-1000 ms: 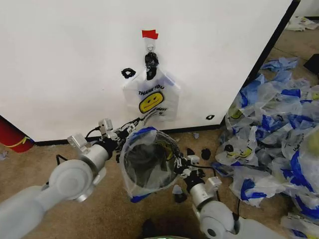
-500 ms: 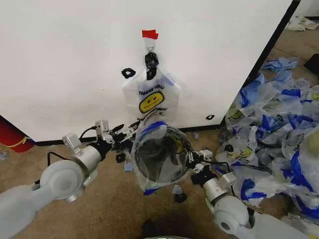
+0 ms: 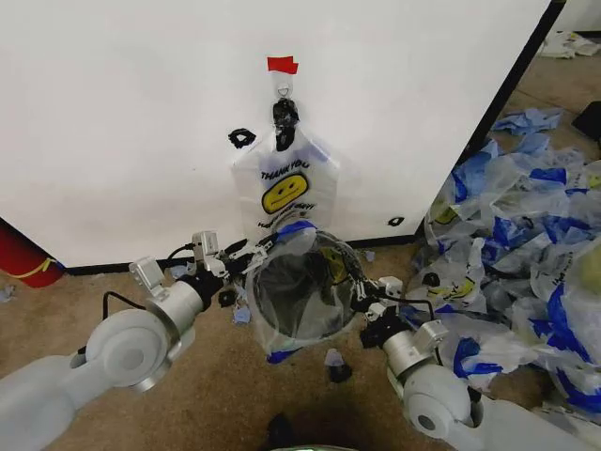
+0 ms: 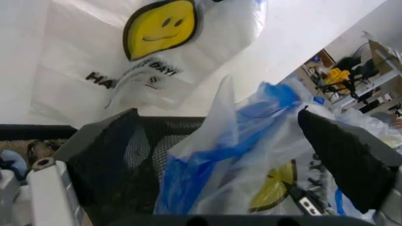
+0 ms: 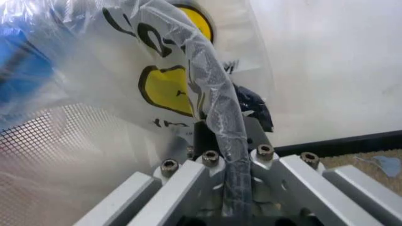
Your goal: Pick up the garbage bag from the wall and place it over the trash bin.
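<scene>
A garbage bag [image 3: 286,188] with a yellow smiley hangs from a black clip [image 3: 285,113] under red tape on the white wall [image 3: 122,122]. Just below it is the black mesh trash bin [image 3: 300,296], its mouth lined with another translucent bag with blue handles. My right gripper [image 3: 362,297] is on the bin's right side, shut [image 5: 223,160] on the plastic-wrapped rim [image 5: 217,108]. My left gripper [image 3: 255,252] reaches the bin's left rim; its fingers stand apart [image 4: 182,141], with the mesh wall [image 4: 113,155] and the blue-and-white plastic [image 4: 245,136] between them.
A big pile of smiley bags [image 3: 526,235] covers the floor at the right. A red rounded object [image 3: 23,258] sits at the far left by the wall. Small black scraps [image 3: 387,289] lie on the carpet near the bin. A black base strip runs along the wall.
The lined bin has shifted right and toward the wall, under the hanging bag, and both grippers moved with it. The hanging bag has not moved.
</scene>
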